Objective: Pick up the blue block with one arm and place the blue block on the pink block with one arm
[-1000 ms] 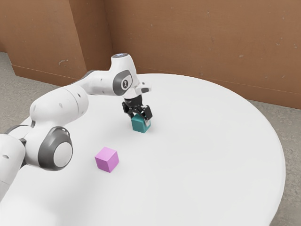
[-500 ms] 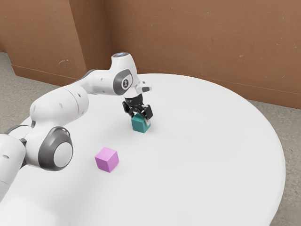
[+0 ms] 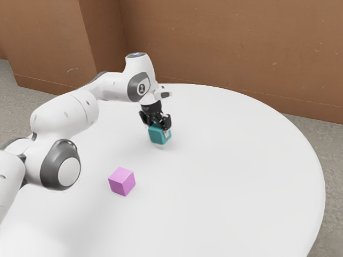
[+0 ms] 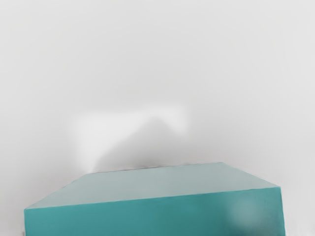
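Note:
A teal-blue block [image 3: 158, 135] hangs just above the white round table [image 3: 230, 160], and my black gripper [image 3: 157, 127] is shut on its top from two sides. A faint shadow lies on the table under the block. The wrist view has the same block [image 4: 157, 204] close under my hand, with its shadow on the white surface beyond it. The pink block [image 3: 121, 181] rests on the table, nearer the front edge and toward the exterior view's left of the held block, well apart from it.
The table's curved edge [image 3: 316, 176] runs along the exterior view's right. Brown walls [image 3: 241, 43] stand behind the table. My own arm's white links [image 3: 59, 128] take up the exterior view's left side.
The gripper has lifted the blue block slightly off the table; before, the block sat on the surface. The upper arm has risen a little too. The pink block has stayed put.

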Controlling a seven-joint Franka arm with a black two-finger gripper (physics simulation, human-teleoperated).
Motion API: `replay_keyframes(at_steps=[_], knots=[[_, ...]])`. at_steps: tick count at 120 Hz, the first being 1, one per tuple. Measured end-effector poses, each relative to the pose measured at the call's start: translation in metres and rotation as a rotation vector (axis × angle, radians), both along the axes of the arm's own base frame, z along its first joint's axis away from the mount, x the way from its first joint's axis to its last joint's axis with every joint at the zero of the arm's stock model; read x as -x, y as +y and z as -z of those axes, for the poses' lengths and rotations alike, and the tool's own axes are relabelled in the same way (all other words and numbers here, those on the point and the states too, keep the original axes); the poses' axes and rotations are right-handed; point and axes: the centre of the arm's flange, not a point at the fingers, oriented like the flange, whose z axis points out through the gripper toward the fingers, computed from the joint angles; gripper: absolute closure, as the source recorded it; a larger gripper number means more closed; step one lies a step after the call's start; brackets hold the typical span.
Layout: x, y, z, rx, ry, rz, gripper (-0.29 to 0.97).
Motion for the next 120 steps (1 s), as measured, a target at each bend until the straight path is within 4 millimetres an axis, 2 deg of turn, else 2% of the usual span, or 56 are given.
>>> replay_keyframes(at_steps=[14,32,50,70,88,97,120], knots=[[0.018,0.006,-0.031,-0.026,0.033,-0.008,0.35],[0.087,0.014,-0.033,-0.059,0.103,-0.022,0.35],[0.125,0.019,-0.046,-0.12,0.028,-0.003,0.34],[0.16,0.017,-0.037,-0.142,-0.025,0.019,0.34],[0.2,0.009,-0.041,-0.13,-0.056,0.018,0.34],[0.217,0.008,-0.035,-0.121,-0.056,0.011,0.34],[0.231,0.005,-0.025,-0.109,-0.068,-0.002,0.34]])
